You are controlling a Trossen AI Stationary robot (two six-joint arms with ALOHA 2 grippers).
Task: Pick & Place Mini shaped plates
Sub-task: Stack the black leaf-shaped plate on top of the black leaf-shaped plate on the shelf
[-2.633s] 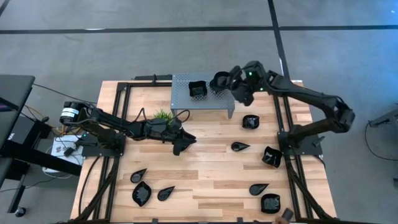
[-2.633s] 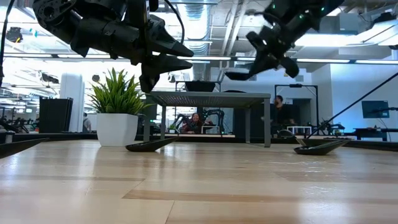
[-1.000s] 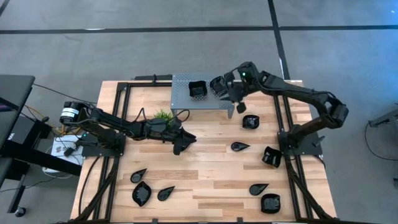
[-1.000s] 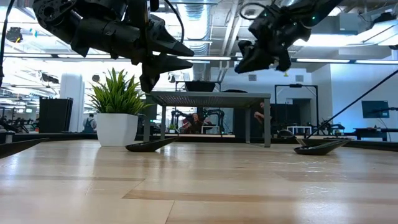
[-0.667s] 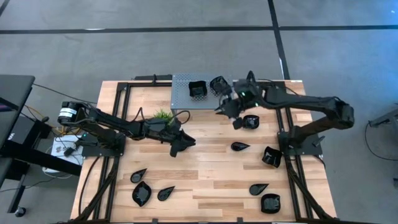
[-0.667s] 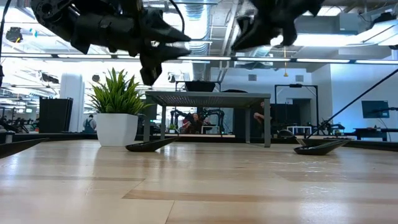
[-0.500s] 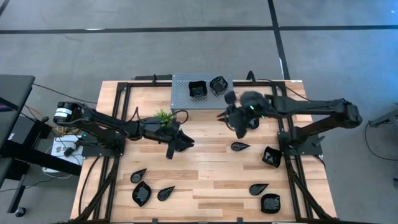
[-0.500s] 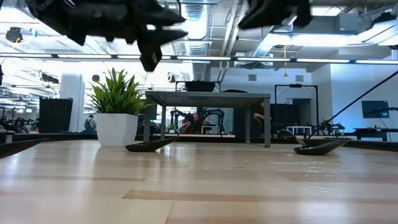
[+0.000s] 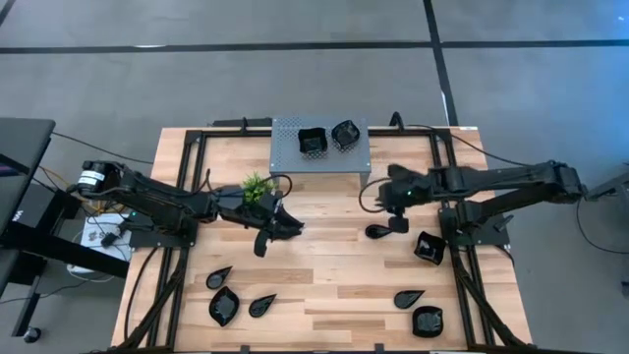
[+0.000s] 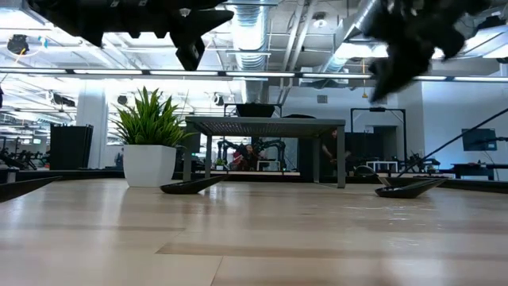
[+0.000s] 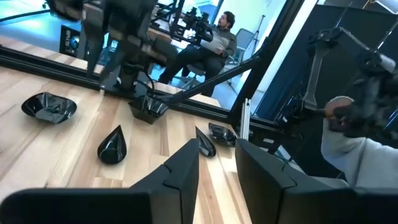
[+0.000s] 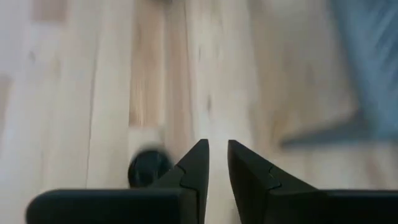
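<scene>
Right gripper [image 9: 397, 205] hung empty, fingers narrowly parted, high above the table near the teardrop plate [image 9: 378, 232] lying on the table's right half with its point toward the right edge; left gripper [image 9: 263, 236], parted and empty, sat farther off.

Between the left gripper [image 9: 263, 239] and the right gripper [image 9: 394, 204] a wide stretch of bare table [image 9: 329, 251] is left free. Just behind the left gripper, passage is blocked by the plant [image 9: 257, 184], and beyond it by the stand [image 9: 319, 157] carrying two plates [image 9: 312, 142]. Well below the right gripper a teardrop plate [image 9: 377, 232] lies on the wood, and a squarish plate [image 9: 428, 248] sits near the right arm's base. Nearer the front edge, a cluster of plates [image 9: 225, 306] lies well below the left gripper.
</scene>
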